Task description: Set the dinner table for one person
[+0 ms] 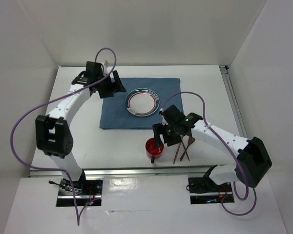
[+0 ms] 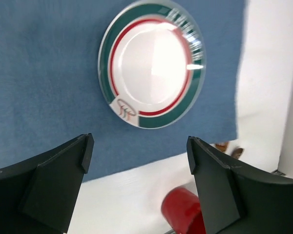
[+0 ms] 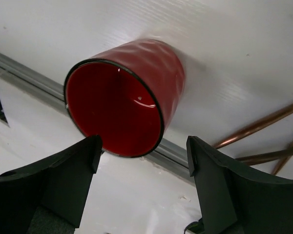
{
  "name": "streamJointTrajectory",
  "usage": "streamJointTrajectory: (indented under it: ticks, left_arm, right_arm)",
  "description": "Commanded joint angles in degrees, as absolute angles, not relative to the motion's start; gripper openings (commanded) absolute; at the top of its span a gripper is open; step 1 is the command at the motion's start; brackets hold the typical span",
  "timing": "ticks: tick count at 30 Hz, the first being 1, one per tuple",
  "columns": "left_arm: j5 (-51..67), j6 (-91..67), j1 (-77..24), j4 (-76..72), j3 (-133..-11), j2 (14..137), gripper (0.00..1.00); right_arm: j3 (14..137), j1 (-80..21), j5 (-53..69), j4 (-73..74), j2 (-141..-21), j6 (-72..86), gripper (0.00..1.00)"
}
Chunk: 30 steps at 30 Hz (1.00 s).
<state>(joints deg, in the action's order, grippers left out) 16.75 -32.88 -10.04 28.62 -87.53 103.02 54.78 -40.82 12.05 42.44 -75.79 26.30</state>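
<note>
On the white dinner table (image 1: 73, 129) lies a blue placemat (image 1: 117, 109) with a round plate (image 1: 142, 102) with green and red rings on it. The plate also shows in the left wrist view (image 2: 151, 63). A red cup (image 1: 154, 148) stands near the table's front edge; the right wrist view looks into it (image 3: 119, 105). Copper cutlery (image 1: 183, 148) lies to its right. My left gripper (image 1: 113, 85) is open and empty over the placemat's far left corner. My right gripper (image 1: 163, 136) is open and empty, just above and beside the cup.
The aluminium rail (image 1: 136, 171) runs along the table's front edge, close in front of the cup. White walls enclose the table on three sides. A purple cable loops over each arm.
</note>
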Motion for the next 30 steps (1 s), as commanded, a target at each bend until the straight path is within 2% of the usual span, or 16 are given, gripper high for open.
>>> streamJointTrajectory:
  ticks: [1,5,6,7,10,11,14,20,23,25,30]
  left_arm:
    - [14.2,-30.2,-9.8,30.8,-86.4,93.8,0.96]
    - [14.2,-29.7,-9.8,32.5,-85.9,89.5,0.95]
    - [14.2,-29.7,-9.3,32.5,-85.9,88.9,0.95]
    - [14.2,-29.7,-9.3,33.0,-85.9,88.3,0.95]
    - [14.2,-29.7,-9.3,33.7,-85.9,86.7,0.95]
    - [14.8,-29.2,-9.3,35.0,-85.9,86.7,0.94]
    - [14.8,-28.7,-9.3,36.0,-85.9,85.3,0.94]
    - [15.5,-28.1,-9.3,38.3,-83.8,80.7,0.94]
    - [14.4,-28.1,-9.3,38.9,-81.5,78.4,0.94]
    - [13.7,-28.7,-9.3,38.9,-79.4,77.3,1.0]
    - [11.0,-28.1,-11.2,40.9,-76.8,74.8,1.0]
  right_arm:
    - [52.7,-42.2,10.5,36.5,-78.4,29.0,0.82]
    - [52.2,-44.0,7.6,34.1,-81.3,30.8,0.6]
    - [52.2,-44.7,6.3,34.1,-81.8,31.6,0.51]
    - [52.8,-44.7,5.0,34.1,-81.8,31.6,0.36]
    - [54.2,-46.0,0.5,36.5,-82.5,33.7,0.12]
    - [55.4,-46.0,-0.3,38.0,-81.7,33.7,0.02]
    - [58.3,-46.5,-3.9,41.3,-80.3,35.1,0.0]
    - [73.5,-43.6,-10.2,51.2,-82.9,32.4,0.0]
    - [82.2,-38.7,-11.2,52.4,-87.9,27.7,0.0]
    - [89.0,-35.4,-11.2,52.4,-93.5,25.9,0.0]
    - [103.4,-25.1,-10.1,50.9,-105.8,22.4,0.0]
